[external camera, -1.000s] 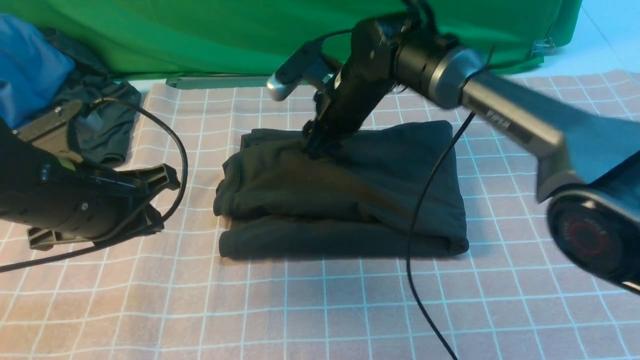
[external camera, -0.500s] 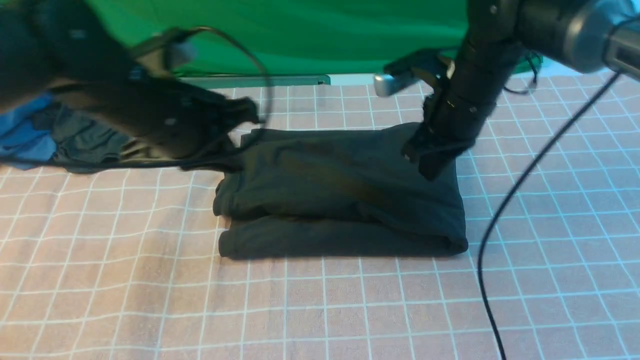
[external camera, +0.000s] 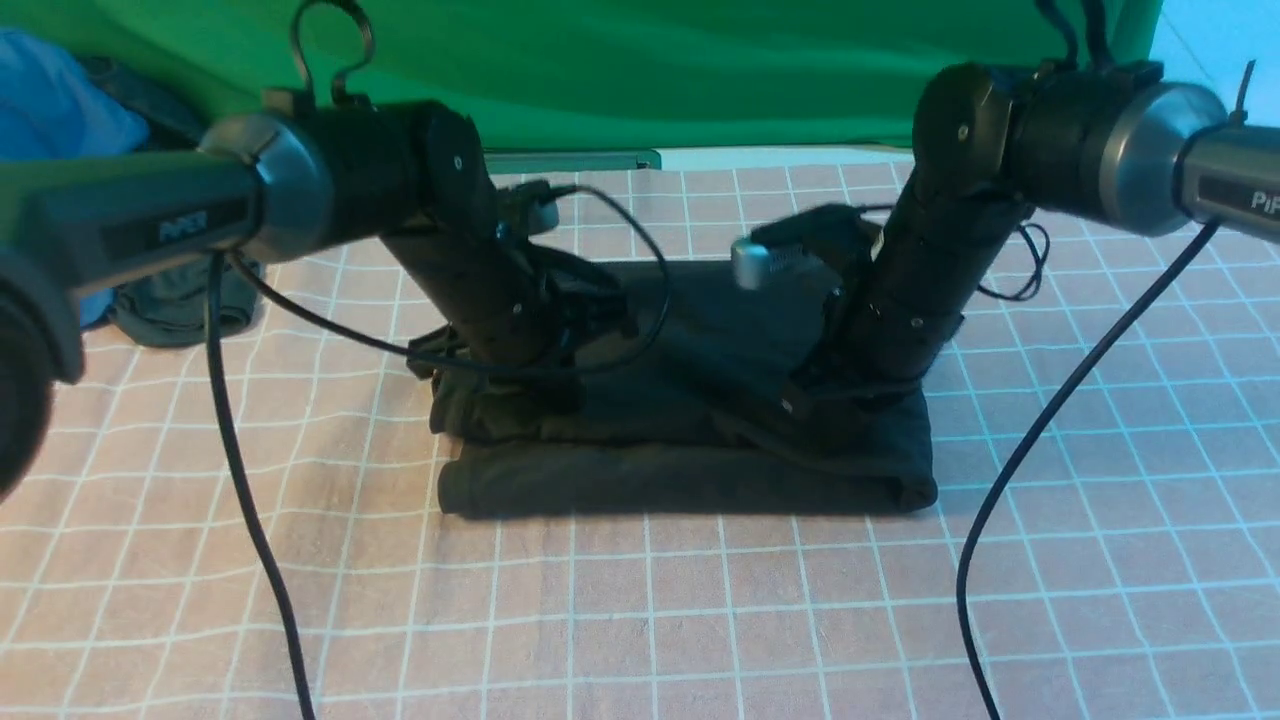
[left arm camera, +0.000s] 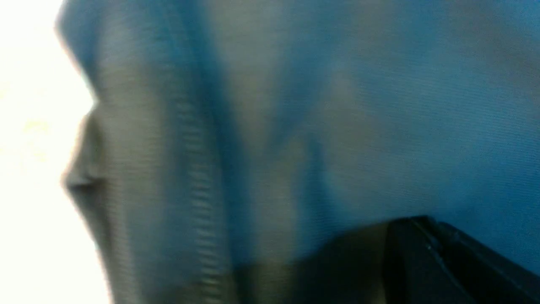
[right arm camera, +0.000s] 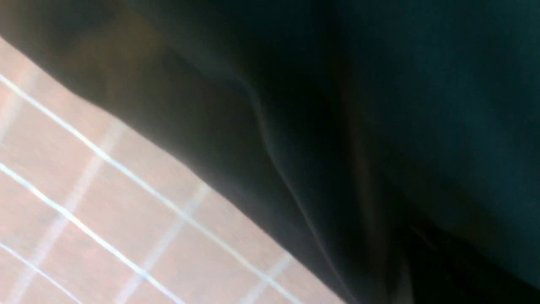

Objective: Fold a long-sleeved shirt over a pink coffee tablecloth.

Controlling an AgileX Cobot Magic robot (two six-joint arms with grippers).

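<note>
Both closed: left end effector point(external camera: 540, 385) and right end effector point(external camera: 800, 395) pressed onto folded long-sleeved shirt point(external camera: 690, 470) on pink coffee tablecloth point(external camera: 640, 620).

Blue garment point(external camera: 50, 110), dark garment point(external camera: 180, 300), green backdrop point(external camera: 650, 70)

Front view: even, soft overhead light, moderately bright; pink coffee tablecloth point(external camera: 640, 620) sharp, faint shadow under the folded long-sleeved shirt point(external camera: 690, 470), whose dark folds lose detail.
Left wrist view: heavily blurred close fabric, bluish cast, blown-out white glare along one edge.
Right wrist view: dim, underexposed, out of focus; grid lines smeared.
</note>
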